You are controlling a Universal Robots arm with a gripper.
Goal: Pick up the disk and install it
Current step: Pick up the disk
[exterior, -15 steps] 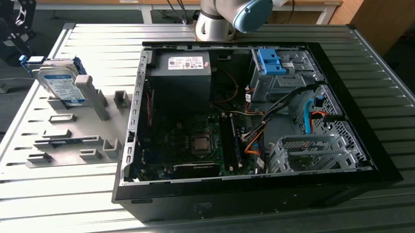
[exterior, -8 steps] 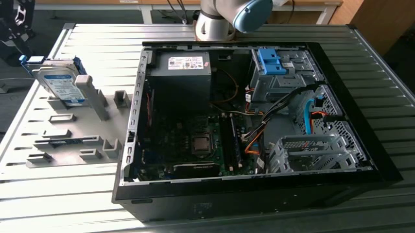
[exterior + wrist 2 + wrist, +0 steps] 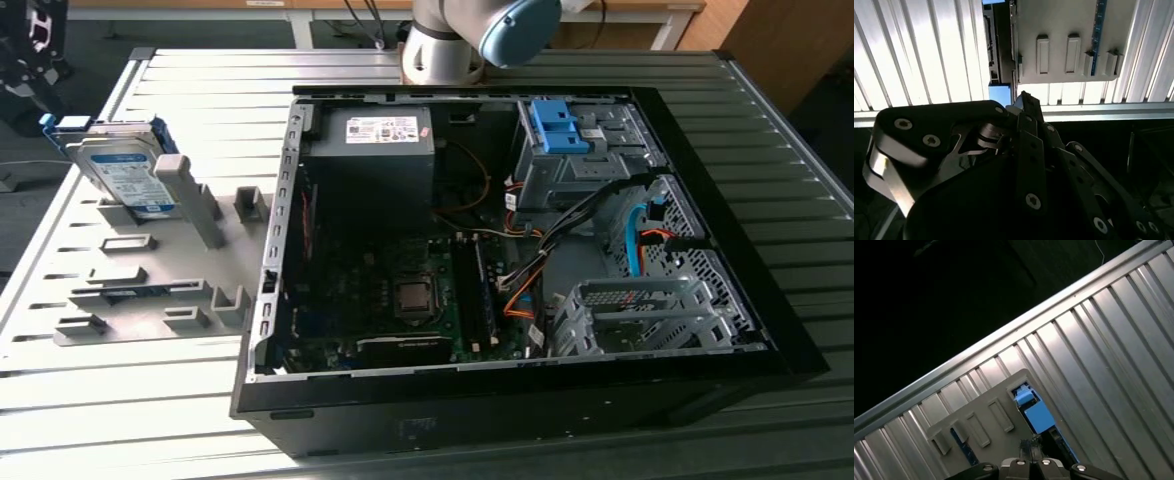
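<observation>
Lining up on disk (image 3: 124, 175), upright in rack (image 3: 150, 262) ahead of gripper (image 3: 1032, 446); gripper shut on nothing; advise centring squarely over blue frame.

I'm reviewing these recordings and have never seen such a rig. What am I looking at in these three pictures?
One robot arm rises at the far side of a ribbed metal table. The exterior view is taken from off the arm. Both wrist views come from cameras riding on it, looking past its end effector. On the table lies an open computer case. At the exterior view's left is a grey rack, where the disk stands on edge in its blue frame. Nothing grips the disk.
</observation>
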